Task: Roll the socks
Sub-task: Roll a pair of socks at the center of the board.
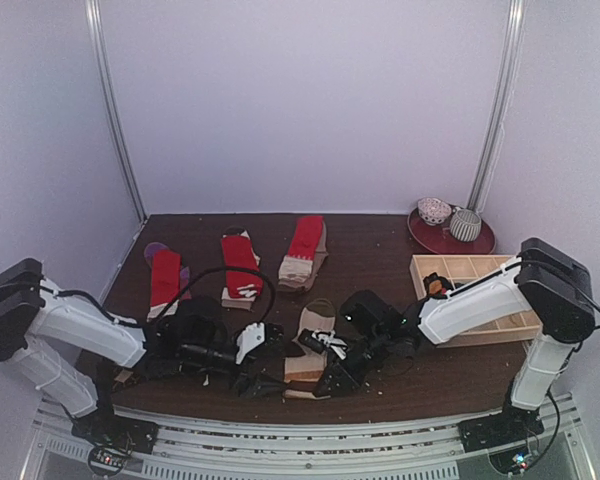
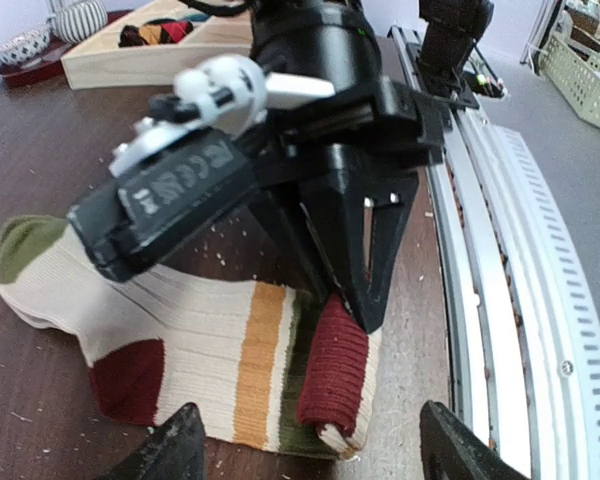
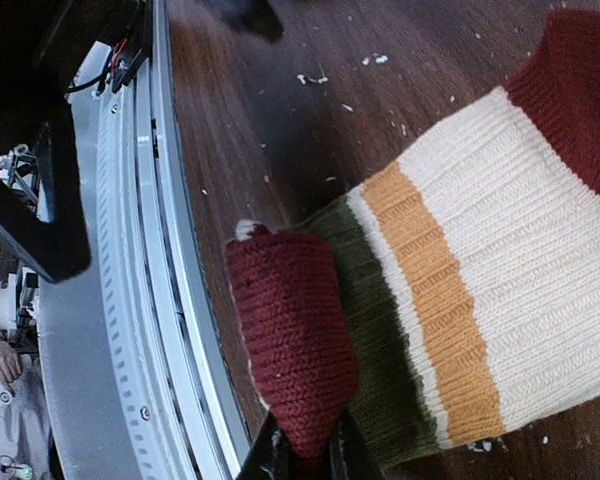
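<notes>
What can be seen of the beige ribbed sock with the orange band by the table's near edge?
The beige ribbed knit sock lies flat on the dark brown wooden table. It has an olive-green toe at one end, a dark red heel patch, then an orange band and an olive one. Its dark red cuff is folded over onto the olive band and pinched by the right gripper, jaws shut.
</notes>
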`<state>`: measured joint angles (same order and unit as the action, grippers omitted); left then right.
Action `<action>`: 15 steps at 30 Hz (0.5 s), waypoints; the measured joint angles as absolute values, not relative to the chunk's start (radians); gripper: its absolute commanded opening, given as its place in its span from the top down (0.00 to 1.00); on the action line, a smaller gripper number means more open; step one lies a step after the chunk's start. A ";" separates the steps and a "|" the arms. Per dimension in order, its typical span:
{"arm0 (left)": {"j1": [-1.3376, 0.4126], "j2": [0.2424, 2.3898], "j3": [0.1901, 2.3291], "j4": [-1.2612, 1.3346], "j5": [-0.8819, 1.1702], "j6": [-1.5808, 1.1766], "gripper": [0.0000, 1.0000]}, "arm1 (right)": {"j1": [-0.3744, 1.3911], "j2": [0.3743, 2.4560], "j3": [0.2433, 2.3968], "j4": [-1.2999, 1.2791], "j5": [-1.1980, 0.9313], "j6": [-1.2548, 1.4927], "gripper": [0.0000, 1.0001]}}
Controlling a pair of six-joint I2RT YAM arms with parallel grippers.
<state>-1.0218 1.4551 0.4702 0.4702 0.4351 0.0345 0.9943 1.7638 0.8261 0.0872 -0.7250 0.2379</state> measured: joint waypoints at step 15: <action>-1.072 1.653 0.520 0.550 0.505 0.060 0.40 | 0.950 1.913 0.923 0.027 -0.905 0.312 0.91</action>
<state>-1.0721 1.6527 0.5198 0.5495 0.5053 0.0605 0.9504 1.9125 0.9234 0.0265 -0.9054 0.3119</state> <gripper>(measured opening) 0.645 0.094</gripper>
